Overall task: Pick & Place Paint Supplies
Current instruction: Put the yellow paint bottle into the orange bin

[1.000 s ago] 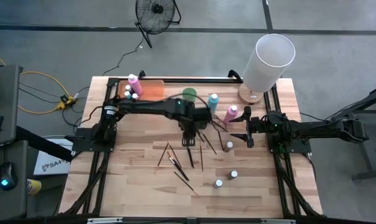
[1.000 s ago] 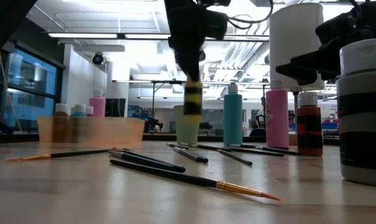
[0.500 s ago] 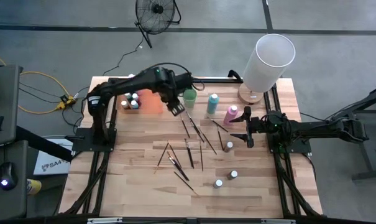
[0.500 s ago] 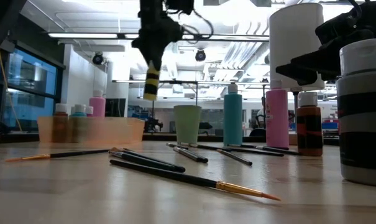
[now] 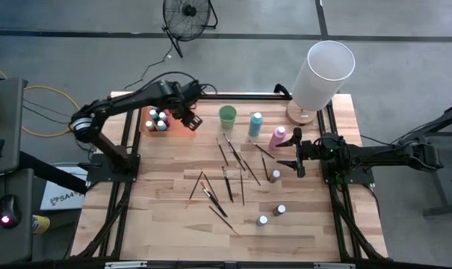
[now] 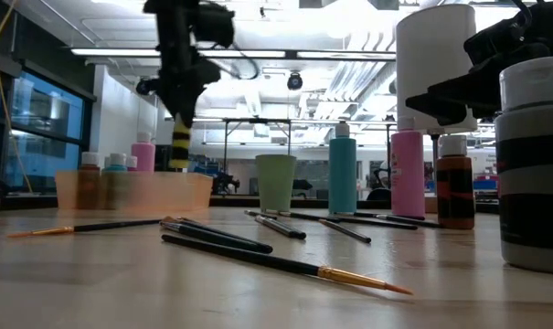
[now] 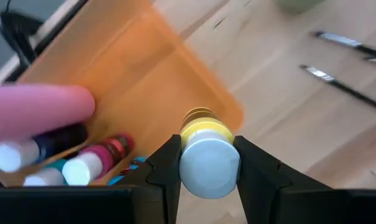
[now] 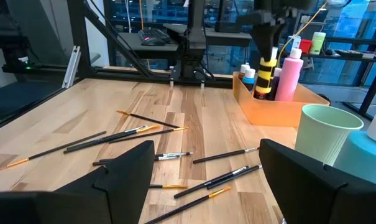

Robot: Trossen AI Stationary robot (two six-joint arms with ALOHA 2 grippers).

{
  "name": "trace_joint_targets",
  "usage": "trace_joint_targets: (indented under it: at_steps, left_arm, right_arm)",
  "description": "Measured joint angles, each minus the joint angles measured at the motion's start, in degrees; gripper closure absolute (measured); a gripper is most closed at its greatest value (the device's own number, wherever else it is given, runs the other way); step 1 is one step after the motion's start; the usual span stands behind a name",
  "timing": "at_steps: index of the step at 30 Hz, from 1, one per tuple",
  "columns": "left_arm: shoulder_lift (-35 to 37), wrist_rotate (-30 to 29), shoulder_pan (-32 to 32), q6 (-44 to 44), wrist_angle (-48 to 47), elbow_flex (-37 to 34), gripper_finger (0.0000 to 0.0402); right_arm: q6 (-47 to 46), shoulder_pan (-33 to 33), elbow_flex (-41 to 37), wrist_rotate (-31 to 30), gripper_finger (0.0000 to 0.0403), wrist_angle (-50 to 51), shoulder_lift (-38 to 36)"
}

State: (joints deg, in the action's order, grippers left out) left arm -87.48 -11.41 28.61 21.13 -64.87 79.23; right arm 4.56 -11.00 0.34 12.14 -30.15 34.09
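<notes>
Yellow bottle [image 7: 206,155] clamped by its pale cap in the left gripper [image 5: 192,119], hanging in the air over the orange tray [image 5: 182,125] at about 11 o'clock on the table [image 5: 166,217]. A second ago gripped down at table centre among the brushes [image 5: 226,183]; since then lifted and swung across, past the green cup [image 5: 227,116], to the tray. So: pick done, carry nearly done, only the lowering and release left, by the look of it. Already in the tray: a pink bottle [image 7: 41,112] and several small capped ones [image 5: 158,121]. Left arm bent in a high arc from its base, wrist tipped down, bottle upright below the fingers in the low view. Right gripper [image 5: 299,158] parked at about 3 o'clock beside the other pink bottle [image 5: 278,136], jaws spread wide, empty.
</notes>
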Motion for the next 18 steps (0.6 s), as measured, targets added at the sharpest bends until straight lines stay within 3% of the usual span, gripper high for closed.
trace_joint_targets:
  at_steps: [6, 18]
  left_arm:
    - [1.96, -0.35, 2.9, 3.51, 5.86, -8.68, 0.0286]
    - [4.17, -1.69, 6.31, 13.5, 9.06, -16.05, 0.0286]
  right_arm:
    - [0.0, 0.02, 0.0, 0.0, 0.0117, 0.0, -0.01]
    - [0.0, 0.0, 0.0, 0.0, 0.0117, -0.02, 0.0]
